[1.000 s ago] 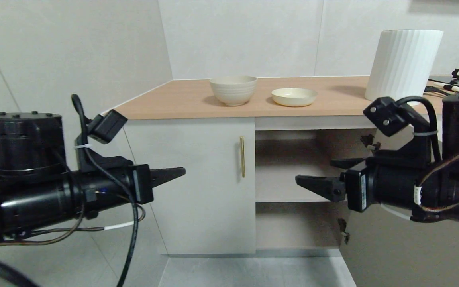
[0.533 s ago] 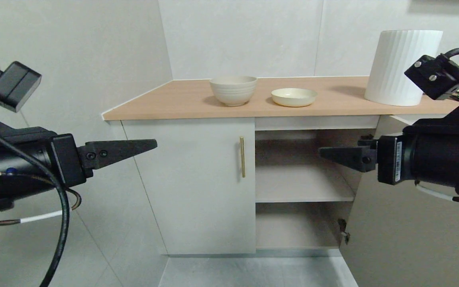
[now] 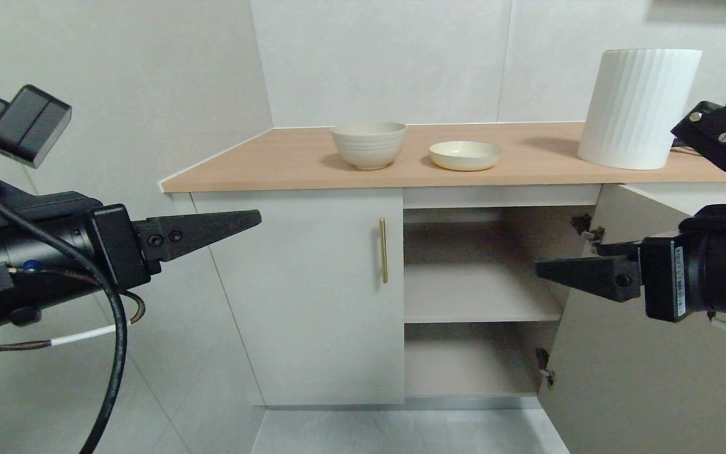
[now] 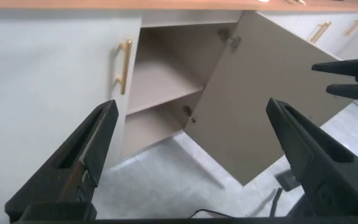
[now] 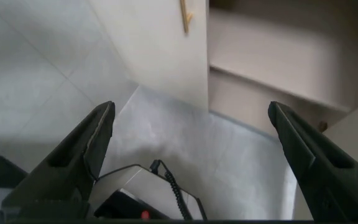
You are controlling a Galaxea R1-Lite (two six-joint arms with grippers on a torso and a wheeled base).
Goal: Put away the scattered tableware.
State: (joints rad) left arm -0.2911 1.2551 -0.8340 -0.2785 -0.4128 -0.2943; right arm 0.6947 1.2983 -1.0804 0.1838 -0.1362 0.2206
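Note:
A cream ribbed bowl (image 3: 369,144) and a shallow cream plate (image 3: 465,154) stand side by side on the wooden countertop (image 3: 262,165). My left gripper (image 3: 253,221) hangs in front of the cabinet, left of and below the bowl. It is open (image 4: 191,106) with nothing between its fingers. My right gripper (image 3: 542,271) hovers at shelf height before the open compartment, below and right of the plate. Its fingers are also spread wide (image 5: 191,107) and hold nothing.
The cabinet's left door (image 3: 312,290) is closed and has a gold handle (image 3: 383,249). The right door (image 3: 621,378) is swung open, showing a shelf (image 3: 476,293) and a bottom level. A tall white ribbed container (image 3: 639,107) stands on the counter's right.
The left gripper rose and drew back to the left. The right gripper drew back to the right, away from the cabinet opening. Bowl and plate have not moved.

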